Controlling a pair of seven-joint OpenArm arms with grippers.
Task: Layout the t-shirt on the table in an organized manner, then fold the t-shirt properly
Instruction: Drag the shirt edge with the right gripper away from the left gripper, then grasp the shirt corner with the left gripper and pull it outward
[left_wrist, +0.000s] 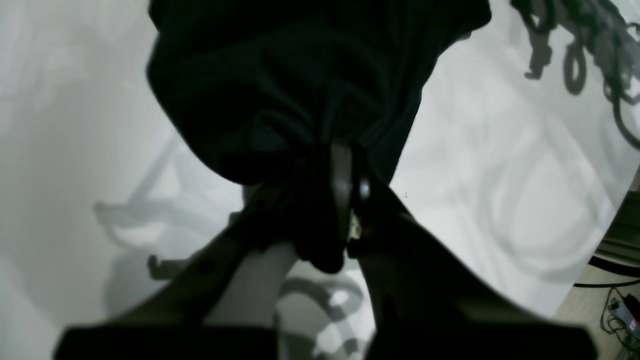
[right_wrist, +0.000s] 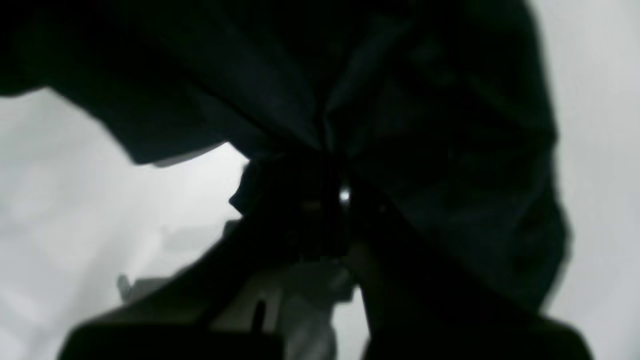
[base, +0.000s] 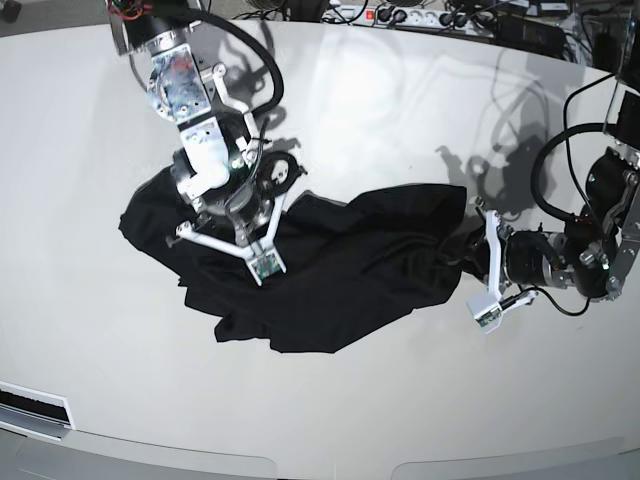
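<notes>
The black t-shirt (base: 350, 265) is spread in a crumpled, uneven heap on the glossy white tabletop (base: 330, 405), across the left and middle of the scene. Its fabric is gathered into creases toward the right end, where a fold is pinched between the closed jaws of the left gripper (left_wrist: 327, 200); a dark tip of cloth pokes out between them. At the left part of the shirt, the right gripper (right_wrist: 325, 200) is lowered onto the fabric, with folds drawn together at its fingertips. Its jaws appear to be closed on the cloth, though the wrist view is dark and blurred there. Ragged edges are shown along the shirt's near side, and shadows of the arms are cast on the tabletop.
</notes>
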